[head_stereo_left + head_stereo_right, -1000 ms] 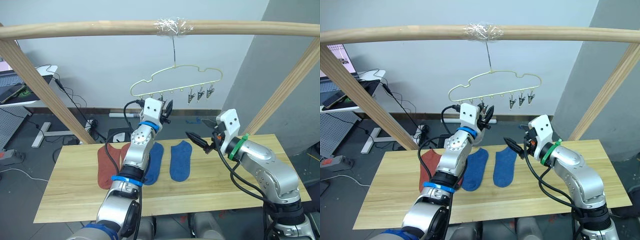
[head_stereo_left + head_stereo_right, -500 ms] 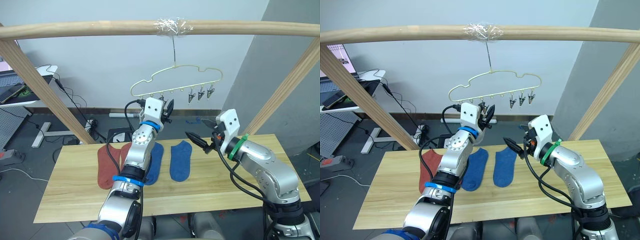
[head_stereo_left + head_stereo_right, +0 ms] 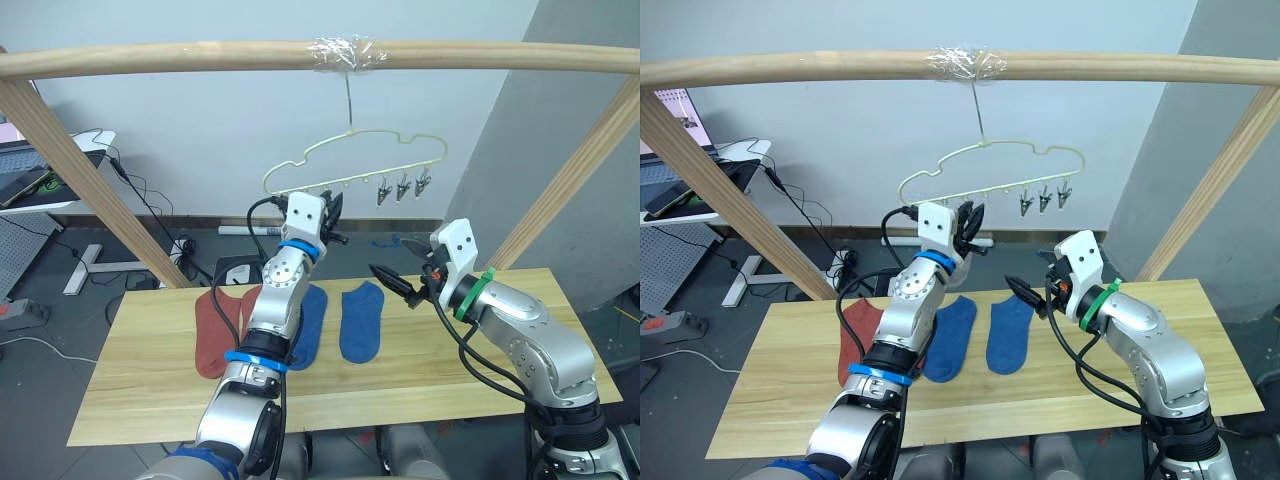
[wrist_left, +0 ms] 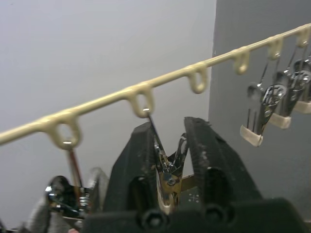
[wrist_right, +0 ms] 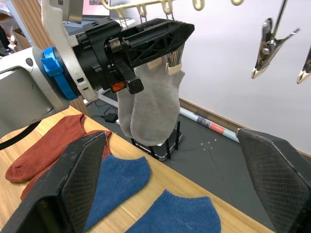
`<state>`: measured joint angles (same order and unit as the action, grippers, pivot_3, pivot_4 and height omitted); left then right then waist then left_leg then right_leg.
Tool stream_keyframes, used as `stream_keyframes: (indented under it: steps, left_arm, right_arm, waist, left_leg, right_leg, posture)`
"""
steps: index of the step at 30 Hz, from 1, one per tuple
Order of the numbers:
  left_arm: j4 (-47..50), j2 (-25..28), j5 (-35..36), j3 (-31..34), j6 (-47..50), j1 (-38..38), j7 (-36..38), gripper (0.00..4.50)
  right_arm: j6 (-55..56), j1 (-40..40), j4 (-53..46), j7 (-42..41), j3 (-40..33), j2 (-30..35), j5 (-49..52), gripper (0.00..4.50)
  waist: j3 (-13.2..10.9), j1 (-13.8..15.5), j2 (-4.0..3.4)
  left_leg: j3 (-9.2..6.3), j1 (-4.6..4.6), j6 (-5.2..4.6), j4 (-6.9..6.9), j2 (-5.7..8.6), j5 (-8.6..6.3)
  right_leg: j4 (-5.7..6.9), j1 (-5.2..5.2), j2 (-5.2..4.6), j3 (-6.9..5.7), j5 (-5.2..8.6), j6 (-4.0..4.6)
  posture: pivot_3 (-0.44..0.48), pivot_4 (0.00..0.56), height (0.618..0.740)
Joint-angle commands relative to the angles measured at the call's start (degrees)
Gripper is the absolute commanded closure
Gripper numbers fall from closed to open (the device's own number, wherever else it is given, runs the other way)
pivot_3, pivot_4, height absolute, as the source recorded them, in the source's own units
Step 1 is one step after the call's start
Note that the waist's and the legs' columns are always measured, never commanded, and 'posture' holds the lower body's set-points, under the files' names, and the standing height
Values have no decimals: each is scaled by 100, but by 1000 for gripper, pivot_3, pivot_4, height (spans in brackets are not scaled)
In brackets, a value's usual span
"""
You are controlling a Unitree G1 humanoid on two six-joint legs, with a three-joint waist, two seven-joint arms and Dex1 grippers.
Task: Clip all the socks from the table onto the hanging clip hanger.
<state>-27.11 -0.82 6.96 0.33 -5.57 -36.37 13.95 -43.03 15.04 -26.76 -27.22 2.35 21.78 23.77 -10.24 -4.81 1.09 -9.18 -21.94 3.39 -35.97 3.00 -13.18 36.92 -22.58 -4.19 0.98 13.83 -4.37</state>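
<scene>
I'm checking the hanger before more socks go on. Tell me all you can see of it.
The clip hanger is thin pale yellow-green wire with a cloud-like outline, hooked to the taped wooden pole. Small loops line its bottom bar; three metal clips dangle free. The left gripper has its fingers shut on another clip, beside two hanging grey socks.

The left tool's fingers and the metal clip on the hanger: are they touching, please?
Touching. The left wrist view shows the left tool closed on a metal clip hanging from the clip hanger, both fingers pressing its sides.

Head stereo pair: high, facing forward-down over counter [image 3: 420,375], shared scene. Left wrist: very close beneath clip hanger [image 4: 141,92]. Right wrist: near, facing hanging grey socks [image 5: 150,104].
</scene>
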Motion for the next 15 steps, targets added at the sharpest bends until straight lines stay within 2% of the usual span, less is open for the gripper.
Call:
stream_keyframes:
  steps: [1,4,7,9,15]
  left_arm:
    - [299,-38,90,20,-28,-11,34,4366]
    - [342,-39,87,35,24,13,39,4493]
    - [460,-14,87,30,174,56,49,4493]
    - [623,-6,157,52,385,107,75,4493]
    - [1360,195,495,73,1113,386,411,4493]
  right_arm:
    - [110,59,-115,2,-16,-27,49,0]
    - [137,87,43,47,87,-28,-92,0]
    - [216,214,636,242,483,27,-645,0]
    - [666,386,1310,209,948,38,-1155,0]
    - [1631,1274,3984,-184,2020,-554,-2055,0]
  waist:
    - [0,0,0]
    - [0,0,0]
    - [0,0,0]
    - [0,-1,0]
    - [-2,-44,-4]
  left_leg:
    - [0,0,0,0,0,0]
    - [0,0,0,0,0,0]
    - [0,0,0,0,0,0]
    - [-1,1,-1,-1,1,1]
    - [0,8,0,1,-4,1]
  right_leg:
    - [0,0,0,0,0,0]
    - [0,0,0,0,0,0]
    - [1,0,0,0,0,0]
    - [3,0,0,0,0,0]
    - [7,-1,5,1,0,2]
  posture:
    - [-164,148,740]
    - [-164,148,740]
    - [-156,149,740]
    - [-147,149,740]
    - [-94,147,740]
